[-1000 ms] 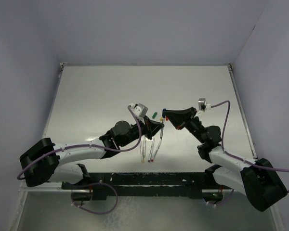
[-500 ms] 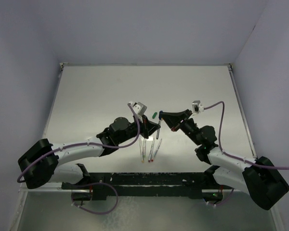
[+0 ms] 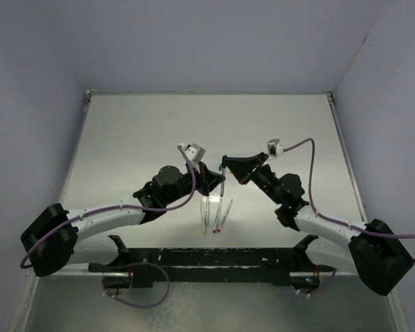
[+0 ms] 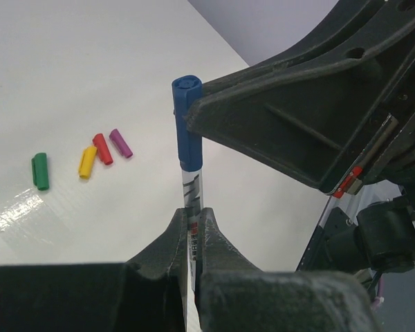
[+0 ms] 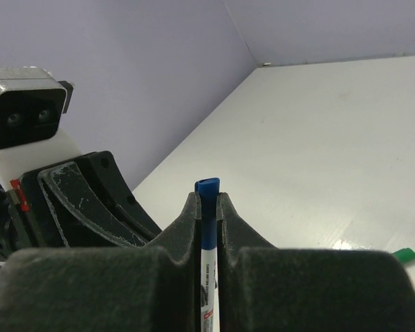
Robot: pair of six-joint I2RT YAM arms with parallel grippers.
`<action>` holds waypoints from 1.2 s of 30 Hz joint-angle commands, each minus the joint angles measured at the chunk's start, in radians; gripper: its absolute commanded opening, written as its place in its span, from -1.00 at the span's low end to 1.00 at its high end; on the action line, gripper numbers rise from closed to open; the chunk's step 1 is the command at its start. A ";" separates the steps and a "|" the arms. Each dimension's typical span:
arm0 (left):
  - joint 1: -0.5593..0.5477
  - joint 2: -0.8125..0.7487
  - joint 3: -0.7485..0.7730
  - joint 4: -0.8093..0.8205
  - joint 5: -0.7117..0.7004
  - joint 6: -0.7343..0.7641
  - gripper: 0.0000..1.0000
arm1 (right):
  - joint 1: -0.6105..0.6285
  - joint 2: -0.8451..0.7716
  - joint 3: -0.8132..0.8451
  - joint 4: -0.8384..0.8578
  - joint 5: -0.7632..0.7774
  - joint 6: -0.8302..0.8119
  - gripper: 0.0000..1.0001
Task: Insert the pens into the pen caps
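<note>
My left gripper [image 4: 191, 220] is shut on the whitish barrel of a pen [image 4: 191, 188] and holds it upright above the table. The blue cap [image 4: 186, 121] sits on the pen's upper end. My right gripper [image 5: 207, 202] is shut on that blue cap [image 5: 207, 197], with the pen barrel [image 5: 209, 277] running down between its fingers. In the top view the two grippers meet at mid-table, left [image 3: 218, 182] and right [image 3: 225, 164]. Green [image 4: 39, 171], yellow [image 4: 87, 161], red [image 4: 102, 149] and purple [image 4: 120, 143] caps lie loose on the table.
Other pens [image 3: 216, 215] lie side by side on the table just in front of the grippers. The green cap [image 5: 403, 254] also shows at the right edge of the right wrist view. White walls enclose the table [image 3: 138, 138].
My right gripper has moved left with the blue cap still on the pen held by my left gripper. The left gripper has shifted slightly left.
</note>
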 commanded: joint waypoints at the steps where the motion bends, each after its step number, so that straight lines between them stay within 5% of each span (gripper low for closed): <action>1: 0.022 -0.094 0.000 0.119 -0.095 -0.007 -1.00 | 0.024 -0.018 0.102 -0.292 0.013 -0.098 -0.78; 9: 0.026 -0.110 -0.134 -0.022 -0.188 -0.023 -1.00 | 0.023 -0.118 0.264 -0.433 0.170 -0.161 0.07; 17: 0.156 -0.030 -0.040 -0.163 -0.154 0.050 -1.00 | 0.023 -0.181 0.246 -0.533 0.267 -0.169 0.37; 24: 0.345 0.151 0.090 -0.245 -0.004 0.070 -1.00 | 0.023 -0.187 0.228 -0.669 0.302 -0.137 0.37; 36: 0.457 0.383 0.250 -0.314 0.101 0.049 -1.00 | 0.023 -0.214 0.189 -0.768 0.384 -0.123 0.36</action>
